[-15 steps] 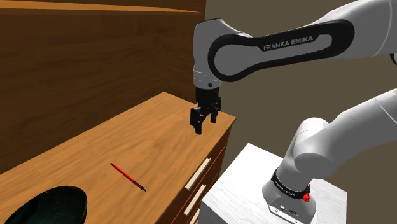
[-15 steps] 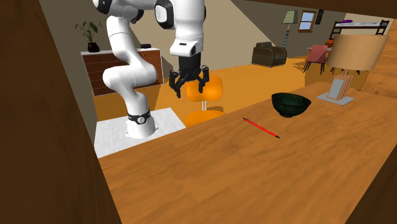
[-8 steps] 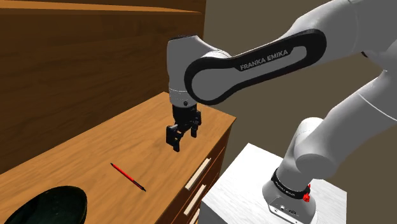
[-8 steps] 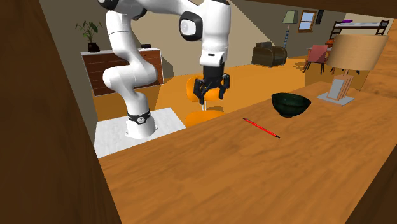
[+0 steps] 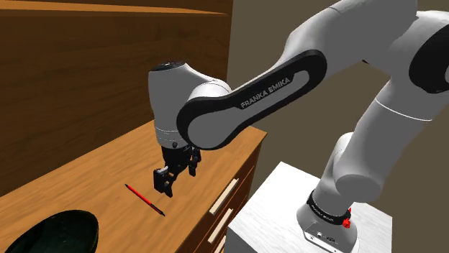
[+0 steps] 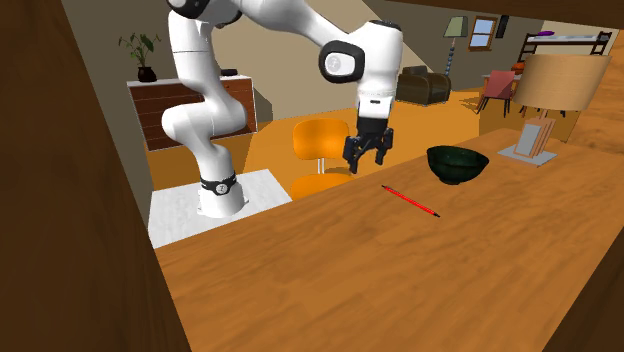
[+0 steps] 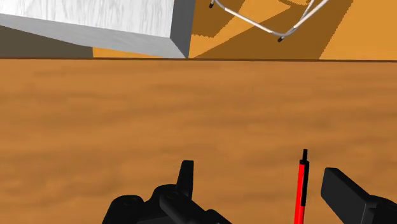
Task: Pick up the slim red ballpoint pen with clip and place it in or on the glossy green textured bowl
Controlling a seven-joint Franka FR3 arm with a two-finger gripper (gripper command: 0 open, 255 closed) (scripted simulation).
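Black fingers (image 7: 343, 194), 2 of them, stand wide apart and hold nothing. The slim red pen (image 7: 300, 191) lies flat on the wooden worktop (image 7: 127, 114) between them, nearer 1 finger and untouched. The gripper (image 5: 167, 180) hovers over it, near the worktop's edge above the drawers (image 5: 223, 198). The dark green bowl (image 5: 50, 233) sits farther along.

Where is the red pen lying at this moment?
In the shoulder view the red pen lies flat on the wooden top, between the dark bowl at lower left and the open gripper hovering to its right.
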